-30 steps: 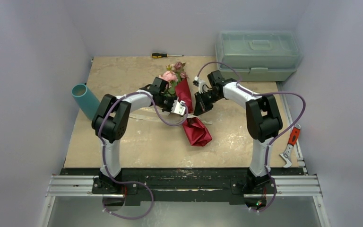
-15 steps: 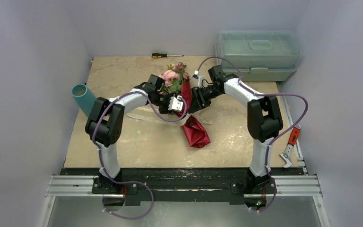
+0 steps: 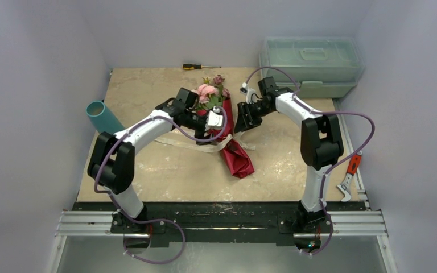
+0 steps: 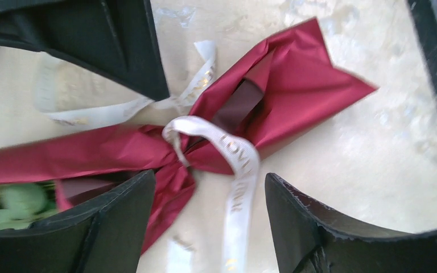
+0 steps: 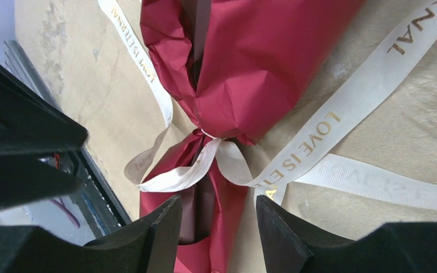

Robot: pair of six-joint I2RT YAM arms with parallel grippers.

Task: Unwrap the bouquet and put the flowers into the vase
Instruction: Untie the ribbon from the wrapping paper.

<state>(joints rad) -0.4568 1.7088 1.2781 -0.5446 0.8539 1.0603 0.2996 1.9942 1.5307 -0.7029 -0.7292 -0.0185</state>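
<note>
1. Left gripper (image 4: 209, 179): jaws are seen spread wide above the bouquet's tied waist, with nothing held. A loose ribbon tail lies in the gap.
2. Small teal-blue cylindrical vase (image 3: 99, 114): found at the left edge of the beige table (image 3: 148, 91), well apart from the bouquet. It cannot be told whether it stands upright or tilted.
3. Bouquet in a dark red paper cone (image 3: 238, 159): laid flat mid-table, between the two grippers.
4. Pink and cream roses with green leaves (image 3: 206, 91): seen at the bouquet's far end, inside the wrap.
5. Cream printed ribbon (image 5: 318, 136): knotted round the waist, tails spread on the table.
6. Right gripper (image 5: 217, 200): jaws are seen moderately apart just over the knot, and nothing is clamped.
7. Black-and-yellow-handled screwdriver (image 3: 196, 66): lies at the far edge.
8. Pale green translucent plastic toolbox (image 3: 310, 62): sits closed at the far right corner.
</note>
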